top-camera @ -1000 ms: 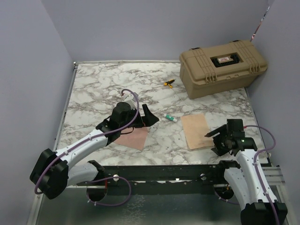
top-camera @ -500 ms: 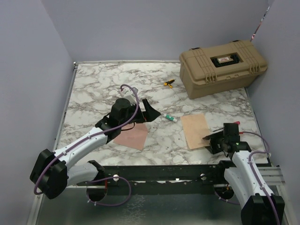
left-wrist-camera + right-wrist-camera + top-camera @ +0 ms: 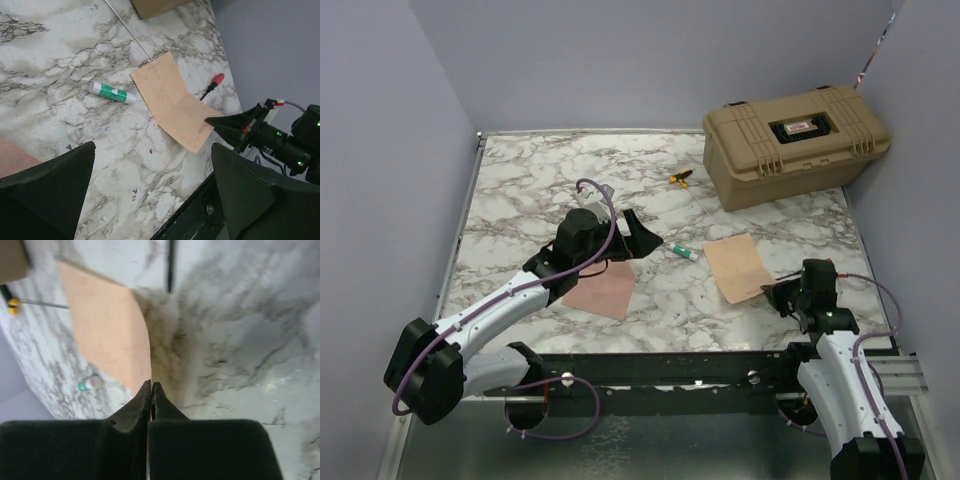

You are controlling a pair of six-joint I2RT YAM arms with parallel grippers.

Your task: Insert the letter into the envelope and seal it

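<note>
The letter (image 3: 735,265) is a plain salmon-tan sheet lying right of centre, also seen in the left wrist view (image 3: 170,100). My right gripper (image 3: 770,291) is shut on its near right corner, and that corner curls up off the marble (image 3: 107,335) right at the closed tips (image 3: 151,385). The envelope (image 3: 603,290) lies left of centre, partly under my left arm, with no flap showing. My left gripper (image 3: 640,240) hovers open just past the envelope's far right corner. Nothing is between its fingers (image 3: 154,146), and a corner of the envelope (image 3: 12,157) shows at that view's edge.
A green-and-white glue stick (image 3: 685,252) lies between the two papers. A tan hard case (image 3: 795,143) stands at the back right, with a small yellow-and-black tool (image 3: 680,179) to its left. A red-handled screwdriver (image 3: 212,84) lies right of the letter. Walls close in on three sides.
The right gripper has lowered towards the letter's near right corner and closed on it. The letter has turned and shifted slightly. The left arm has barely moved.
</note>
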